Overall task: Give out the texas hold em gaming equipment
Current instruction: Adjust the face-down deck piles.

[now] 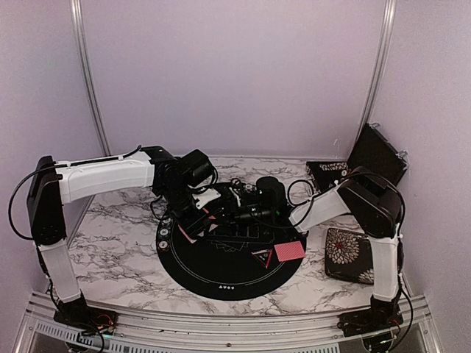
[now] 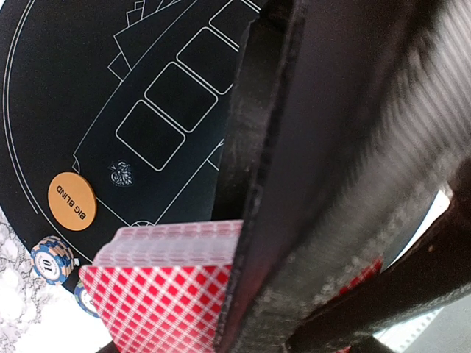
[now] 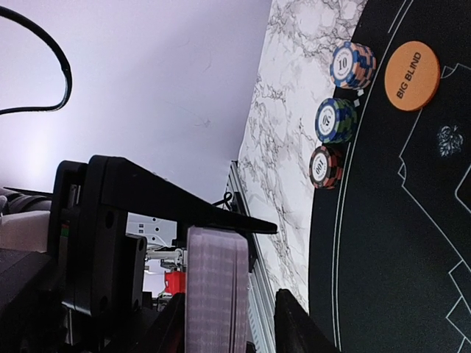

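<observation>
A deck of pink-red-backed cards (image 2: pixel 165 294) is held in the air over the round black mat (image 1: pixel 221 276). My left gripper (image 1: pixel 208 209) is shut on it, one black finger (image 2: pixel 254 184) pressed against its side. My right gripper (image 1: pixel 241 215) is open around the deck's edge (image 3: pixel 217 294); its left finger (image 3: pixel 165 331) is at the deck and its right finger (image 3: pixel 294 327) stands apart from it. More red-backed cards (image 1: pixel 289 251) and a black triangle marker (image 1: pixel 263 257) lie on the mat's right. The orange "Big Blind" button (image 3: pixel 412 76) lies beside three chip stacks (image 3: pixel 335 120). The blue button is out of view.
A black floral case (image 1: pixel 349 254) lies on the marble table (image 1: pixel 118 250) right of the mat, by the right arm. Another black case (image 1: pixel 375 154) leans at the back right corner. The chip stacks (image 1: pixel 163 232) line the mat's left rim.
</observation>
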Action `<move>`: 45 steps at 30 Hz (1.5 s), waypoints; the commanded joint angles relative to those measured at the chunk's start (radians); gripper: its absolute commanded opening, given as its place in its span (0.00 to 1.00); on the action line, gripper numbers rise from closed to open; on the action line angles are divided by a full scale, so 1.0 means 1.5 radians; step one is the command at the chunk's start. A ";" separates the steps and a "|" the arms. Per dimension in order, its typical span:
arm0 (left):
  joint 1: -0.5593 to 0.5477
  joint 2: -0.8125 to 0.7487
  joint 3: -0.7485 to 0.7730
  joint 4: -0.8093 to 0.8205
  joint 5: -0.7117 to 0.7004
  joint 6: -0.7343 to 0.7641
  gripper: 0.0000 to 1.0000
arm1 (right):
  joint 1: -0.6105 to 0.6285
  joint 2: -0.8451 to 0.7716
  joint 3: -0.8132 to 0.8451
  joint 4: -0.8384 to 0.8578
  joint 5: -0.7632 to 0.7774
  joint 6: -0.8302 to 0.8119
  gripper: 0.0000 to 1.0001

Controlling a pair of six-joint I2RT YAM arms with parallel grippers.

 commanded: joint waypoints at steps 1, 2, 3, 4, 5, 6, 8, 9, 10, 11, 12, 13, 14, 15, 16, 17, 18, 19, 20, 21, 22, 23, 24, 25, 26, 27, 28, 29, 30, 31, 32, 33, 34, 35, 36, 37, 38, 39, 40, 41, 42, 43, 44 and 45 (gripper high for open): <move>0.001 -0.013 -0.005 -0.003 0.011 0.007 0.59 | 0.007 -0.028 0.029 -0.005 -0.003 -0.018 0.38; 0.001 -0.013 -0.005 -0.003 0.011 0.007 0.59 | 0.007 -0.028 0.028 -0.005 -0.003 -0.018 0.38; 0.001 -0.012 -0.005 -0.003 0.010 0.007 0.59 | 0.007 -0.027 0.028 -0.004 -0.002 -0.017 0.38; 0.000 -0.011 -0.005 -0.003 0.010 0.007 0.59 | 0.008 -0.027 0.028 -0.004 -0.003 -0.018 0.38; 0.000 -0.011 -0.005 -0.003 0.010 0.007 0.59 | 0.008 -0.028 0.028 -0.007 -0.002 -0.020 0.38; 0.001 -0.011 -0.005 -0.003 0.009 0.007 0.58 | 0.008 -0.028 0.027 -0.013 -0.001 -0.022 0.38; 0.002 -0.013 -0.004 -0.003 0.004 0.007 0.58 | 0.008 -0.028 0.024 -0.023 0.002 -0.028 0.38; 0.002 -0.015 -0.003 -0.003 0.002 0.007 0.58 | 0.008 -0.029 0.023 -0.028 0.004 -0.031 0.37; 0.002 -0.017 -0.003 -0.003 0.004 0.007 0.58 | 0.007 -0.029 0.021 -0.034 0.006 -0.034 0.37; 0.003 -0.018 -0.003 -0.002 0.005 0.007 0.58 | 0.007 -0.030 0.019 -0.042 0.009 -0.040 0.36; 0.004 -0.020 -0.003 -0.002 0.006 0.006 0.58 | 0.006 -0.032 0.017 -0.051 0.013 -0.045 0.36; 0.004 -0.022 -0.004 -0.003 0.006 0.006 0.58 | 0.006 -0.034 0.015 -0.056 0.017 -0.048 0.35; 0.005 -0.023 -0.005 -0.003 0.006 0.005 0.58 | 0.004 -0.037 0.011 -0.061 0.020 -0.050 0.35; 0.006 -0.025 -0.006 -0.003 0.005 0.004 0.58 | 0.003 -0.040 0.007 -0.063 0.024 -0.051 0.35; 0.006 -0.027 -0.007 -0.003 0.005 0.003 0.58 | 0.002 -0.043 0.004 -0.064 0.027 -0.052 0.35; 0.007 -0.028 -0.007 -0.003 0.006 0.003 0.58 | 0.000 -0.045 0.002 -0.065 0.029 -0.053 0.35; 0.008 -0.028 -0.008 -0.003 0.007 0.003 0.58 | 0.000 -0.048 0.000 -0.067 0.031 -0.054 0.34; 0.008 -0.029 -0.008 -0.003 0.006 0.003 0.58 | 0.000 -0.049 -0.001 -0.069 0.032 -0.056 0.34; 0.008 -0.029 -0.008 -0.003 0.007 0.003 0.58 | 0.000 -0.050 -0.001 -0.071 0.033 -0.056 0.34; 0.008 -0.030 -0.008 -0.003 0.006 0.003 0.58 | 0.000 -0.051 -0.003 -0.071 0.035 -0.056 0.34; 0.008 -0.031 -0.009 -0.002 0.006 0.002 0.57 | -0.001 -0.053 -0.005 -0.071 0.036 -0.056 0.34; 0.009 -0.031 -0.009 -0.003 0.007 0.002 0.57 | -0.001 -0.055 -0.008 -0.071 0.037 -0.056 0.34; 0.009 -0.032 -0.010 -0.002 0.007 0.002 0.57 | -0.002 -0.057 -0.010 -0.071 0.039 -0.056 0.34; 0.009 -0.032 -0.010 -0.003 0.007 0.002 0.57 | -0.003 -0.059 -0.012 -0.071 0.040 -0.057 0.34; 0.009 -0.033 -0.011 -0.002 0.007 0.002 0.57 | -0.003 -0.061 -0.014 -0.070 0.041 -0.056 0.34; 0.009 -0.033 -0.012 -0.003 0.008 0.002 0.57 | -0.003 -0.062 -0.015 -0.070 0.041 -0.057 0.34; 0.009 -0.034 -0.012 -0.003 0.008 0.001 0.57 | -0.003 -0.065 -0.016 -0.071 0.042 -0.057 0.34; 0.009 -0.034 -0.012 -0.003 0.007 0.001 0.57 | -0.005 -0.065 -0.016 -0.072 0.042 -0.058 0.34; 0.009 -0.034 -0.013 -0.003 0.009 0.001 0.57 | -0.005 -0.066 -0.018 -0.072 0.043 -0.058 0.34; 0.009 -0.035 -0.013 -0.003 0.009 0.000 0.57 | -0.004 -0.067 -0.019 -0.071 0.043 -0.058 0.34; 0.009 -0.035 -0.014 -0.003 0.009 0.000 0.57 | -0.005 -0.067 -0.019 -0.070 0.043 -0.057 0.34; 0.009 -0.036 -0.015 -0.003 0.009 0.000 0.57 | -0.006 -0.069 -0.020 -0.070 0.043 -0.057 0.34; 0.009 -0.036 -0.015 -0.003 0.009 0.000 0.57 | -0.005 -0.069 -0.021 -0.070 0.044 -0.057 0.34; 0.009 -0.036 -0.016 -0.003 0.009 -0.001 0.57 | -0.005 -0.070 -0.021 -0.070 0.044 -0.057 0.34; 0.009 -0.036 -0.016 -0.003 0.009 0.000 0.57 | -0.005 -0.072 -0.021 -0.070 0.044 -0.057 0.34; 0.009 -0.036 -0.017 -0.003 0.009 -0.001 0.57 | -0.006 -0.073 -0.022 -0.070 0.044 -0.057 0.34; 0.009 -0.037 -0.017 -0.003 0.008 0.000 0.57 | -0.007 -0.074 -0.024 -0.070 0.045 -0.057 0.34; 0.009 -0.038 -0.017 -0.003 0.007 -0.001 0.57 | -0.007 -0.076 -0.026 -0.069 0.046 -0.056 0.34; 0.009 -0.039 -0.017 -0.003 0.007 -0.001 0.57 | -0.008 -0.078 -0.027 -0.065 0.046 -0.054 0.34; 0.009 -0.039 -0.018 -0.003 0.007 -0.002 0.57 | -0.009 -0.080 -0.028 -0.060 0.045 -0.052 0.34; 0.009 -0.038 -0.017 -0.003 0.007 -0.001 0.57 | -0.009 -0.080 -0.027 -0.055 0.044 -0.048 0.34; 0.009 -0.038 -0.017 -0.003 0.007 -0.001 0.57 | -0.008 -0.079 -0.026 -0.047 0.042 -0.043 0.34; 0.009 -0.036 -0.016 -0.003 0.009 -0.001 0.57 | -0.007 -0.079 -0.026 -0.036 0.040 -0.037 0.34; 0.009 -0.037 -0.017 -0.003 0.011 -0.001 0.57 | -0.007 -0.079 -0.026 -0.027 0.038 -0.031 0.35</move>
